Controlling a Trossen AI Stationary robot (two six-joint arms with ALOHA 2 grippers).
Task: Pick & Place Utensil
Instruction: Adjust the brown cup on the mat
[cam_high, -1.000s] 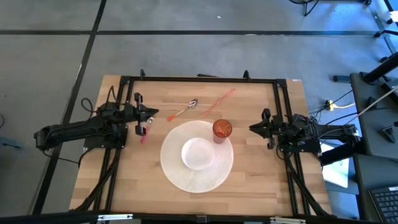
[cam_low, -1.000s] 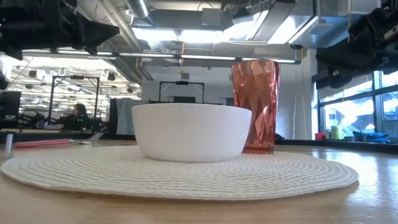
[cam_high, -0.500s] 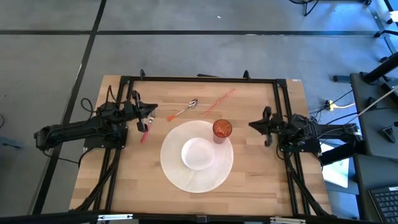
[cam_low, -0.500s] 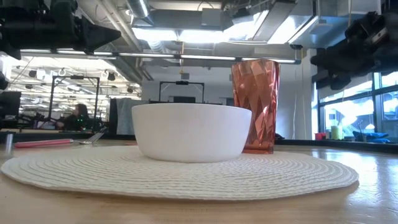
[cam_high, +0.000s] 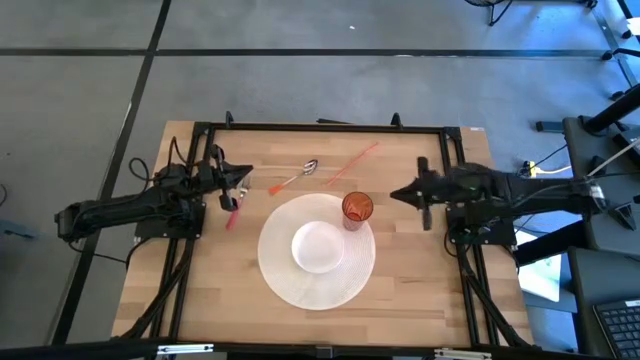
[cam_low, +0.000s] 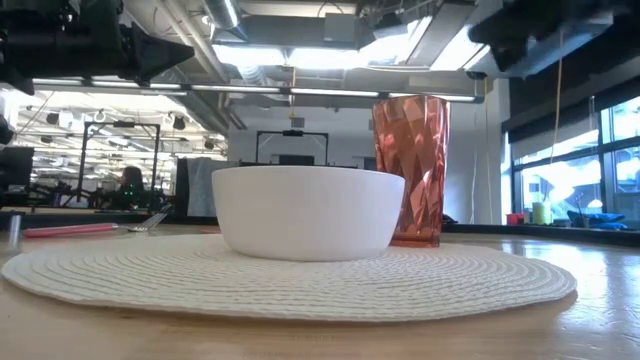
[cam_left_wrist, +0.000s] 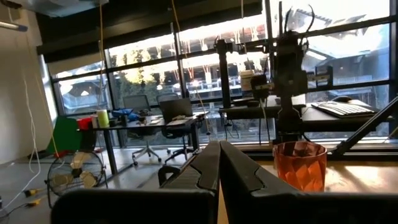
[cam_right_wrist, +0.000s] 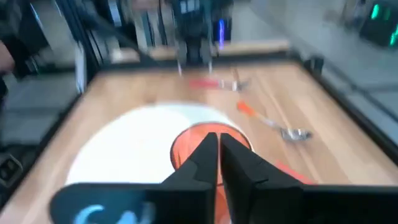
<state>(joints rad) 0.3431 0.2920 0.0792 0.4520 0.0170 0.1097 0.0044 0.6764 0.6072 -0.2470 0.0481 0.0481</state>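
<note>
Right arm (cam_high: 500, 190) nearer; orange-handled spoon (cam_high: 293, 177) flat

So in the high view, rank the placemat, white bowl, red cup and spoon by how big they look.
1. Placemat, clearly largest.
2. White bowl.
3. Spoon: longer than the cup but very thin.
4. Red cup: seen from above at a slant, its mouth and part of its side show, so its height is foreshortened.

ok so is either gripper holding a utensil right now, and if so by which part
Nothing is held. The left gripper and right gripper are both shut on nothing; the orange-handled metal spoon lies free on the wooden table.
</note>
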